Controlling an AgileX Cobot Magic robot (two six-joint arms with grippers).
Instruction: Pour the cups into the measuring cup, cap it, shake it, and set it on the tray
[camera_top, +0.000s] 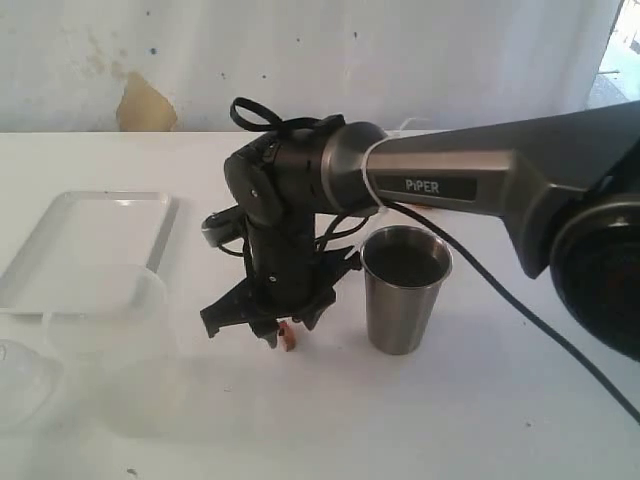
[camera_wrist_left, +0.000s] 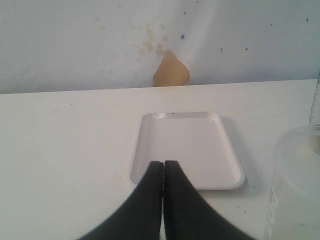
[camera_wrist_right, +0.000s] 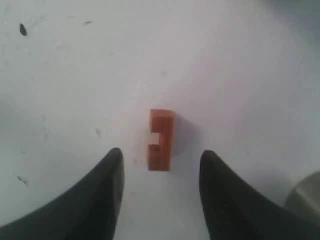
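The left gripper (camera_wrist_left: 163, 166) hangs over the white table (camera_top: 470, 420) on the near side of the tray (camera_wrist_left: 185, 145), its two dark fingers pressed together with nothing between them. The tray lies flat and bare at the left of the exterior view, close to the wall.

A wide frosted container (camera_top: 110, 300) stands just off the tray's near right corner. In the left wrist view a thin clear strip with marks rises behind this container; it may be the measuring cup (camera_wrist_left: 315, 100), though too little of it shows to be sure.

To the right of the tray, well apart from it, the right gripper (camera_top: 280, 335) points straight down at the table. Its fingers stand spread, and a small orange block (camera_wrist_right: 161, 140) lies on the table between them, touching neither.

Farther right of the tray again, the steel tumbler (camera_top: 405, 290) stands upright just beside the right gripper, mouth up, its inside dark.
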